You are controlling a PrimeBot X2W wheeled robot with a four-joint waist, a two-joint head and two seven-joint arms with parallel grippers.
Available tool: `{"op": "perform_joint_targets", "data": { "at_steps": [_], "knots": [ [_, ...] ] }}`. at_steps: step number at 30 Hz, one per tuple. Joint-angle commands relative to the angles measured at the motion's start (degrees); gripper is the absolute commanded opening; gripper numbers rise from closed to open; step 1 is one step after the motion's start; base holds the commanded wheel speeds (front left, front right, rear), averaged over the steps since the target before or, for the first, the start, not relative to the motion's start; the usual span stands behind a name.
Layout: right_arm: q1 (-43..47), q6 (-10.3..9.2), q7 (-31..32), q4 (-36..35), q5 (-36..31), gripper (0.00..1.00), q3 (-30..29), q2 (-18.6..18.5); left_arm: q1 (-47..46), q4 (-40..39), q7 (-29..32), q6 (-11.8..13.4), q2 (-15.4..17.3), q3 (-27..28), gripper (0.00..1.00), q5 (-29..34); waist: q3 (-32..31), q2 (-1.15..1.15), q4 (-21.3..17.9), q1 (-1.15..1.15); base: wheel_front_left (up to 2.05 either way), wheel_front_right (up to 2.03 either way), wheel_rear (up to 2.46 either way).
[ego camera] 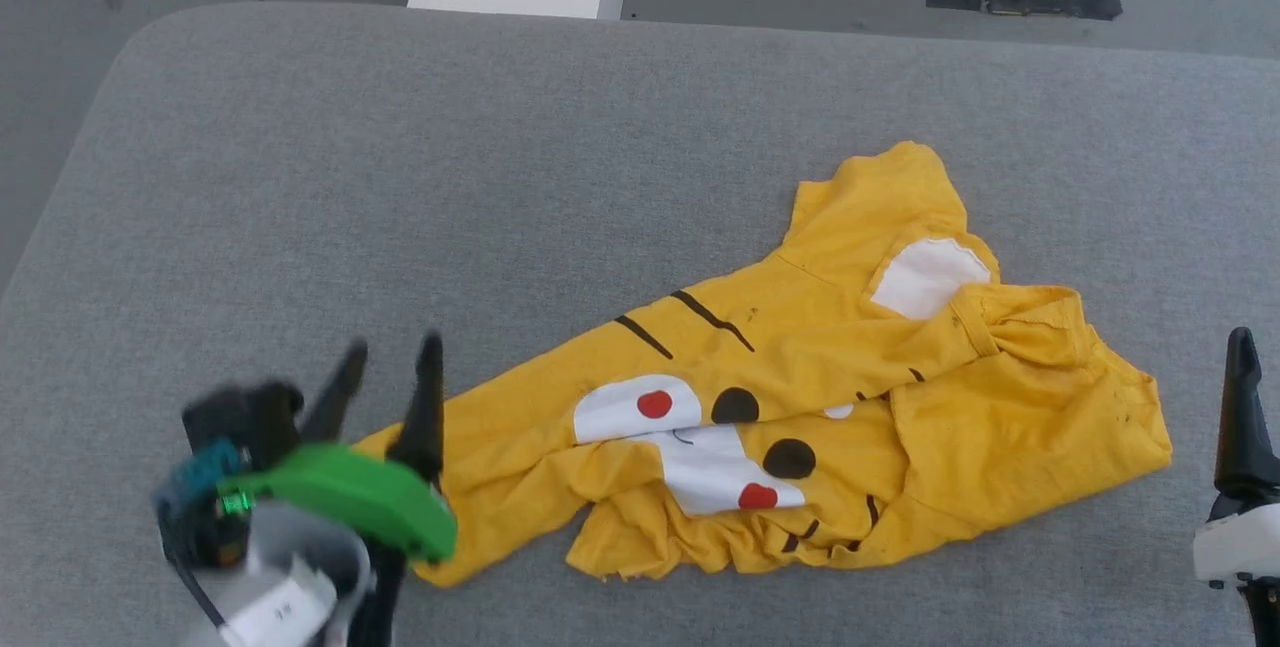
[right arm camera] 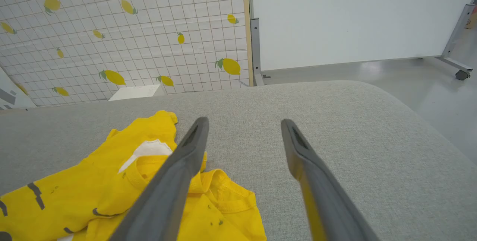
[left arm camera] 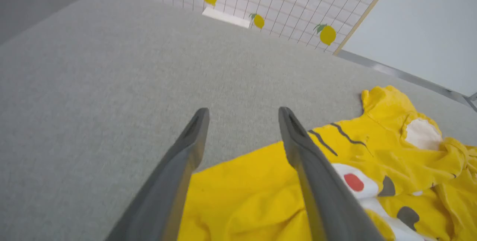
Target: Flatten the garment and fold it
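Grey padded surface [ego camera: 500,177] spreads under me, with one yellow shirt [ego camera: 800,407] lying crumpled on it, right of centre. My left arm reaches in high, and my left gripper [ego camera: 392,347] is spread wide over the shirt's left edge, holding nothing. My right gripper [right arm camera: 244,121] hovers beside the collar end, two fingers parted, empty.
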Motion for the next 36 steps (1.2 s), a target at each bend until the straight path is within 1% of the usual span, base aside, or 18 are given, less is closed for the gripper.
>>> {"op": "perform_joint_targets", "data": {
  "at_steps": [1,4,6,7,10,12,18,22,27,28,29,31,33,35,36],
  "knots": [
    [-0.58,-0.08,0.12,-0.46,-0.23,1.00,0.08,0.02,-3.55,-0.41,0.17,-0.99,1.13,-0.03,1.00,1.43,0.77,0.00,-0.52,0.00,0.00,0.00,0.00],
    [-1.18,-0.08,0.09,-0.82,-0.21,1.00,0.04,0.02,-9.93,0.56,3.48,-3.69,3.32,-3.30,1.00,5.12,1.91,0.00,-1.34,0.00,0.00,0.00,0.00],
    [-1.73,-0.08,0.13,-1.16,-0.23,1.00,0.14,0.02,-14.48,2.35,6.66,-6.07,3.88,-6.35,1.00,7.25,2.96,0.00,-2.16,0.00,0.00,0.00,0.00],
    [-2.06,-0.08,0.15,-1.34,-0.24,1.00,0.14,0.02,-16.97,3.75,8.64,-7.83,3.97,-8.32,1.00,8.27,3.57,0.00,-2.64,0.00,0.00,0.00,0.00],
    [-2.79,-0.08,0.17,-1.71,-0.15,1.00,0.08,0.02,-23.04,8.17,13.29,-12.53,3.10,-12.91,1.00,9.98,5.21,0.00,-3.90,0.00,0.00,0.00,0.00],
    [-3.14,-0.08,0.16,-1.86,-0.04,1.00,0.05,0.02,-26.40,11.23,14.96,-15.32,2.30,-15.06,1.00,10.89,6.33,0.00,-4.70,0.00,0.00,0.00,0.00],
    [-4.16,-0.08,-0.18,-1.87,0.26,1.00,-0.02,0.02,-33.31,20.42,18.78,-22.31,-0.46,-19.84,1.00,11.69,9.29,0.00,-6.69,0.00,0.00,0.00,0.00],
    [-4.82,-0.08,-0.55,-1.67,0.45,1.00,0.26,0.02,-36.18,25.82,20.77,-25.79,-1.98,-22.16,1.00,11.77,10.46,0.00,-7.60,0.00,0.00,0.00,0.00],
    [-5.32,-0.08,-0.88,-1.42,0.66,1.00,0.49,0.02,-38.34,31.93,23.12,-28.25,-2.94,-24.89,1.00,12.24,11.24,0.00,-8.14,0.00,0.00,0.00,0.00],
    [-5.40,-0.08,-0.91,-1.37,0.68,1.00,0.45,0.02,-38.64,33.02,23.42,-28.70,-3.05,-25.41,0.47,12.17,11.32,0.00,-8.15,0.00,0.00,0.00,0.00],
    [-5.48,-0.08,-0.93,-1.31,0.70,1.00,0.39,0.02,-38.81,33.85,23.45,-28.92,-3.10,-25.61,0.00,12.06,11.34,0.00,-8.13,0.00,0.00,0.00,0.00],
    [-5.60,-0.08,-0.94,-1.12,0.66,1.00,0.24,0.02,-38.91,35.27,23.47,-29.36,-3.12,-25.85,0.00,11.46,11.01,0.00,-7.97,0.00,0.00,0.00,0.00],
    [-5.50,-0.08,-0.94,-0.93,0.61,1.00,-0.13,0.02,-38.54,35.84,22.20,-29.08,-3.54,-24.47,0.00,9.84,10.30,0.00,-7.50,0.00,0.00,0.00,0.00],
    [-5.23,-0.08,-0.90,-0.71,0.63,1.00,-0.35,0.02,-37.71,35.48,20.52,-28.17,-3.56,-22.71,0.00,8.26,9.34,0.00,-6.95,0.00,0.00,0.00,0.00],
    [-5.03,-0.08,-0.86,-0.57,0.66,1.00,-0.34,0.02,-36.85,34.93,19.40,-27.29,-3.46,-21.35,0.00,7.08,8.70,0.00,-6.62,0.00,0.00,0.00,0.00]
  ]
}}
